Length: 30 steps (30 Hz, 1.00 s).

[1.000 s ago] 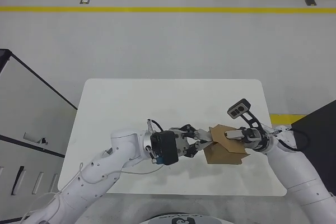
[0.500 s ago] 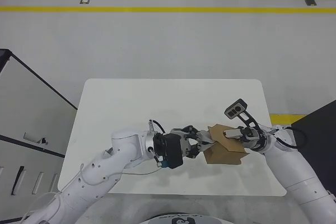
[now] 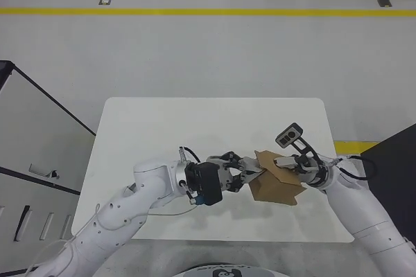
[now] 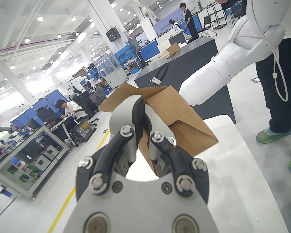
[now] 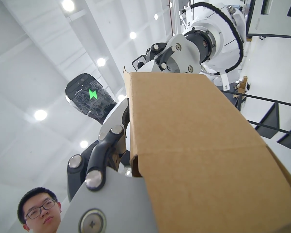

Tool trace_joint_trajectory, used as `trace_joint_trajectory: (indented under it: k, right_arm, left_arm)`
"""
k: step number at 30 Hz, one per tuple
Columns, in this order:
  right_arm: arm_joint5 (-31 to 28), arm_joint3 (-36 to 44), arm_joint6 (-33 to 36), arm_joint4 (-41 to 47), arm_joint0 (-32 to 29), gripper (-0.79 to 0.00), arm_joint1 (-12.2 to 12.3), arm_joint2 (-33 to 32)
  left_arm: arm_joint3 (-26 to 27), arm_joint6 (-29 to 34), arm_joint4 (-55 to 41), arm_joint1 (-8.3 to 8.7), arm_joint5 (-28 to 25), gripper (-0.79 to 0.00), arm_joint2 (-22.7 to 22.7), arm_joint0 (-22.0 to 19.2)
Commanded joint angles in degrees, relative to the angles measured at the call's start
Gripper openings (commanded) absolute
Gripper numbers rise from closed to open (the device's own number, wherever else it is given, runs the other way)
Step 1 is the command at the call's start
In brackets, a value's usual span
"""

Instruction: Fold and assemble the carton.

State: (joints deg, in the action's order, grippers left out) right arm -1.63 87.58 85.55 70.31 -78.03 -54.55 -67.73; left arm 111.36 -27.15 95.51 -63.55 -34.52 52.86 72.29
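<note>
- The brown carton (image 3: 277,184) is sitting near the right end of the white bench (image 3: 159,124), between the two claws. It is tipping up on one side and is half open.
- The left claw (image 3: 254,171) is pinching one thin wall of the carton. Its fingers are almost touching each other, with the cardboard in between.
- The right claw (image 3: 284,164) is holding the top side of the carton. In its own wrist view the cardboard is going down between its fingers and hiding one of them.
- Since a second ago, both claws are moving a little way across the bench, away from the robot. The left claw is staying close in, and the carton's top corner is turning a little with them.
- The move is small. I think the robot is pulling the flat carton open into a box shape.
- The carton is not looking square yet and its flaps are not folded in, so most of the folding is still waiting to be done.
</note>
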Motion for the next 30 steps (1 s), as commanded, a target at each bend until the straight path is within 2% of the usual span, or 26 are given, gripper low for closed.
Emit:
trace_joint_trajectory:
  k: [1,13,30]
  right_arm:
    - [1.1,-0.6,0.5,0.5,0.2,-0.785,-0.1,0.1]
    - [5.1,-2.6,2.5,1.0,1.4,-0.785,-1.0,1.2]
    - [7.3,-3.7,2.5,1.2,1.5,-0.785,-1.3,1.9]
  left_arm:
    - [0.1,0.0,0.2,0.02,-0.2,-0.785,0.0,0.1]
    - [1.3,2.5,4.1,0.06,0.3,-0.785,-0.6,-0.3]
    - [4.9,7.9,11.9,0.17,2.1,-0.785,-2.2,0.1]
